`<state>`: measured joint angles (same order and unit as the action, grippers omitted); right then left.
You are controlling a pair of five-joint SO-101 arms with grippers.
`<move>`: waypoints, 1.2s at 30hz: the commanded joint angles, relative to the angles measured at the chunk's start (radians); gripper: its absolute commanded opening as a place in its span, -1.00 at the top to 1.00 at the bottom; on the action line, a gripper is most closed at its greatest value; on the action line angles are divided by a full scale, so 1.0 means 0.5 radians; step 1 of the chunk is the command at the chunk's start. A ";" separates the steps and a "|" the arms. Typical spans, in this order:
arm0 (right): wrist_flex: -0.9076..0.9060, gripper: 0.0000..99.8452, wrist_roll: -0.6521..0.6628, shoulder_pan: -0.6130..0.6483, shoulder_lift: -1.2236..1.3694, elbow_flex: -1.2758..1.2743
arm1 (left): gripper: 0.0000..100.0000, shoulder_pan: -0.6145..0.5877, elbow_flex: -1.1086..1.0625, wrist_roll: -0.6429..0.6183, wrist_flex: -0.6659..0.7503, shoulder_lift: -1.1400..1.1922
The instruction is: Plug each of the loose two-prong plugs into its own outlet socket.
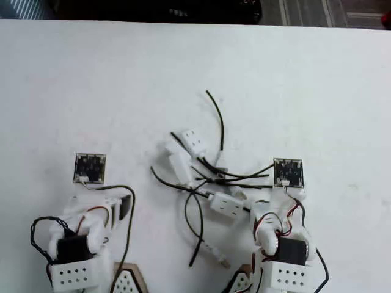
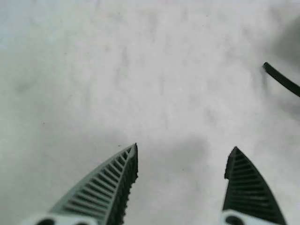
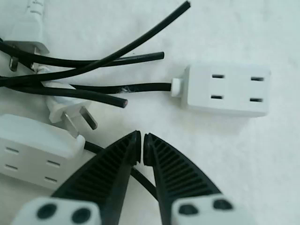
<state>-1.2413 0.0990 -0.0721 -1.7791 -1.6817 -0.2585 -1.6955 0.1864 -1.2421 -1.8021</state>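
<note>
The right gripper [image 3: 141,146] has its jaws closed on nothing, with its tips just beside a socket block [image 3: 35,154]. A loose plug [image 3: 65,112] lies just beyond that block's edge. The left gripper [image 2: 183,154] stands wide open over the table [image 2: 140,70], well apart from the block.

The table [image 1: 183,61] is very bright and white all over in the high view, and the light falls evenly on it. Shadows are pale and small. In the left wrist view, a soft grey shadow lies between the spread tips of the left gripper [image 2: 185,147]. Thin, faint shadows sit beside the black cables [image 3: 140,87].
</note>
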 commanded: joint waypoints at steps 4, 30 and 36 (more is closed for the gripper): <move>-0.011 0.96 0.012 -0.017 -0.014 -0.018 | 0.41 -0.014 0.006 0.003 -0.012 -0.020; -0.014 0.96 0.012 -0.005 -0.017 -0.018 | 0.41 0.094 0.021 0.015 -0.064 -0.020; -0.023 0.96 0.012 0.084 -0.008 -0.018 | 0.41 0.087 0.080 0.018 0.230 -0.020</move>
<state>-1.2413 0.0990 -0.0537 -1.7791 -1.6817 -0.2232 -1.6955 0.1864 -1.2359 -1.8036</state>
